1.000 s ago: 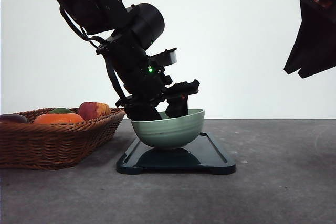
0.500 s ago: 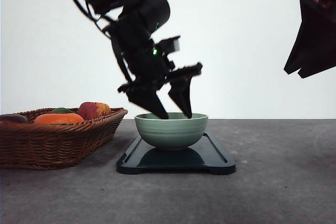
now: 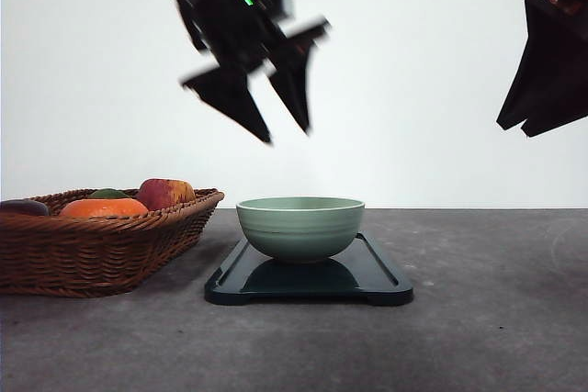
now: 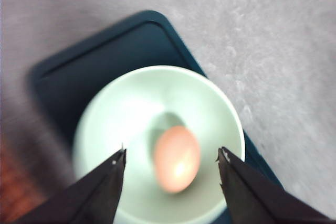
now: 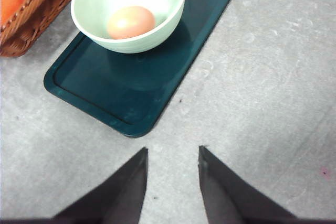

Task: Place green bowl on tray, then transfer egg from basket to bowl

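Observation:
The green bowl [image 3: 299, 227] stands upright on the dark tray [image 3: 377, 277] in the front view. Inside the bowl [image 4: 131, 108] lies the reddish-brown egg [image 4: 177, 158], which the right wrist view also shows as the egg [image 5: 131, 22] in the bowl [image 5: 157, 19] on the tray [image 5: 136, 82]. My left gripper [image 3: 287, 135] hangs open well above the bowl, its fingers [image 4: 100, 192] spread with nothing between them. High at the right, my right gripper [image 5: 172, 156] is open over bare table, away from the tray. The wicker basket [image 3: 92, 250] sits left of the tray.
The basket holds an apple [image 3: 163, 193], an orange fruit [image 3: 101, 207], a green item and a dark item at its left end. Its corner [image 5: 31, 19] lies close to the tray. Grey tabletop [image 3: 496, 300] stretches right of and in front of the tray.
My left gripper has risen from the bowl's rim to high above it and stands open. The bowl, tilted a second ago, now sits level on the tray. The right arm has not moved.

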`<state>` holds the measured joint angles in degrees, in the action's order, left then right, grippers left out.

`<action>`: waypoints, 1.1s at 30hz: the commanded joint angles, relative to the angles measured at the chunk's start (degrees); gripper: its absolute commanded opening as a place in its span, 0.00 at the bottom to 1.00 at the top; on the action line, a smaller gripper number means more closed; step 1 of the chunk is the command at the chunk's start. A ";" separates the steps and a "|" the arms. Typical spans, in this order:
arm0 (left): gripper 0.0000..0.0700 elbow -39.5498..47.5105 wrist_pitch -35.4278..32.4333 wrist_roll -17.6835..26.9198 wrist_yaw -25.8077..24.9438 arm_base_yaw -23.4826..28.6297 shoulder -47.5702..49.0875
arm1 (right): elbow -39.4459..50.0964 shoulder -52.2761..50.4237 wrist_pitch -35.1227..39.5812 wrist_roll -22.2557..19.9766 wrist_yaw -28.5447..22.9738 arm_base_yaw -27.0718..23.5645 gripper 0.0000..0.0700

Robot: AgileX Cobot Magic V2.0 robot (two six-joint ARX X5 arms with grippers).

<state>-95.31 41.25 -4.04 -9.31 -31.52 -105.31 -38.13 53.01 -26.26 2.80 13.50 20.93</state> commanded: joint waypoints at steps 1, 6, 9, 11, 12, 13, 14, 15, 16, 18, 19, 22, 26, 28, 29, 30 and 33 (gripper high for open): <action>0.50 0.09 0.05 0.59 -1.12 0.84 2.01 | -0.37 0.35 0.70 -0.50 0.00 0.26 0.27; 0.50 7.01 -1.60 0.03 -1.33 4.09 10.30 | -0.37 0.35 0.86 -0.56 0.00 0.26 0.27; 0.50 13.11 -4.08 -0.87 -1.33 5.78 16.27 | -0.37 0.35 1.34 -0.54 0.00 0.26 0.27; 0.50 17.68 -6.42 -1.58 -1.32 6.73 20.46 | -0.37 0.35 1.75 -0.53 0.00 0.26 0.27; 0.50 20.04 -7.55 -1.79 -1.31 7.12 22.58 | -0.37 0.35 1.97 -0.53 0.00 0.26 0.27; 0.50 22.35 -8.66 -2.24 -1.28 7.49 24.55 | -0.37 0.36 2.23 -0.53 0.00 0.26 0.27; 0.50 24.71 -9.76 -2.73 -1.26 7.85 26.50 | -0.37 0.38 2.50 -0.53 0.00 0.26 0.27; 0.50 27.22 -10.85 -3.23 -1.26 8.23 28.47 | -0.37 0.39 2.77 -0.53 0.00 0.26 0.27; 0.50 29.61 -11.83 -3.51 -1.26 8.54 30.31 | -0.37 0.39 3.06 -0.55 0.00 0.26 0.27; 0.50 34.54 -13.73 -4.43 -1.24 9.16 34.04 | -0.37 0.39 3.66 -0.60 0.02 0.26 0.27; 0.50 36.81 -14.51 -4.88 -1.24 9.40 35.71 | -0.37 0.39 3.82 -0.65 0.02 0.26 0.27; 0.50 43.50 -16.78 -6.69 -1.21 10.03 40.90 | -0.37 0.39 3.94 -0.71 0.01 0.26 0.27; 0.50 51.31 -20.08 -7.74 -0.64 10.24 47.15 | -0.37 0.40 3.94 -1.09 0.03 0.27 0.27; 0.50 54.83 -22.36 -8.50 -0.62 10.24 49.95 | -0.37 0.43 3.95 -1.73 0.04 0.28 0.27; 0.50 56.38 -23.46 -8.98 -0.62 10.24 51.17 | -0.37 0.44 3.93 -1.99 0.04 0.28 0.27; 0.50 57.89 -24.52 -9.49 -0.61 10.24 52.42 | -0.37 0.44 3.93 -2.14 0.04 0.27 0.27; 0.50 61.31 -26.40 -10.66 -0.61 10.24 55.32 | -0.37 0.44 3.92 -2.17 0.04 0.26 0.27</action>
<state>-34.15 15.97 -13.51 -10.17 -21.12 -49.88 -38.13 53.01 -22.96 1.38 13.50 20.93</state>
